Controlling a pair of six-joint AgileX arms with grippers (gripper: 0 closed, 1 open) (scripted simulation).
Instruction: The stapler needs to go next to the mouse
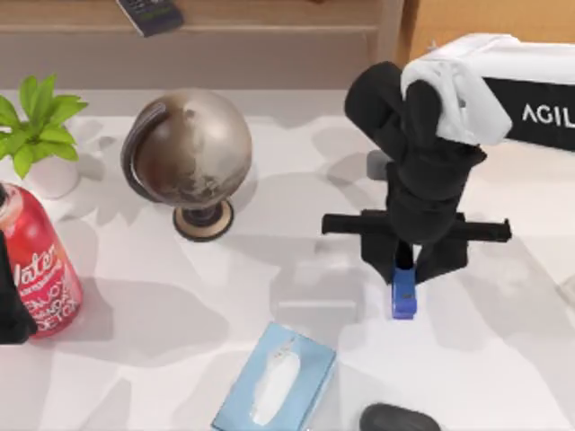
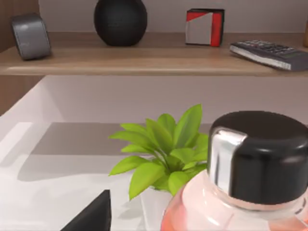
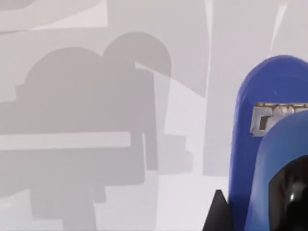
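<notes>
So the small bright-blue bar-shaped stapler point(image 1: 404, 294) is sitting right of the table's middle, its near end poking out from under the right gripper point(image 1: 405, 266), whose black fingers are clamped on the far part of it. In the right wrist view the stapler point(image 3: 262, 144) has a glossy rounded blue nose with a little metal plate set into it and a darker part behind. The small black rounded mouse point(image 1: 399, 418) is down at the near edge, a bit closer to the camera than the stapler, clearly apart from it, with bare white table point(image 1: 485, 359) between them and off to the right. The light-blue tissue box point(image 1: 275, 381) lies just left of that gap, so the left side is tighter. Further left there's a brown metallic globe on a round base point(image 1: 187, 160), a leafy green plant in a white pot point(image 1: 38, 126) and a red bottle with white lettering point(image 1: 38, 265), which partly reads "Water" and "DETOX". The right arm's white casing reads "AGIL", cut off at the frame. The left arm is parked by the red bottle at the left edge, and whether it's open can't be told.
</notes>
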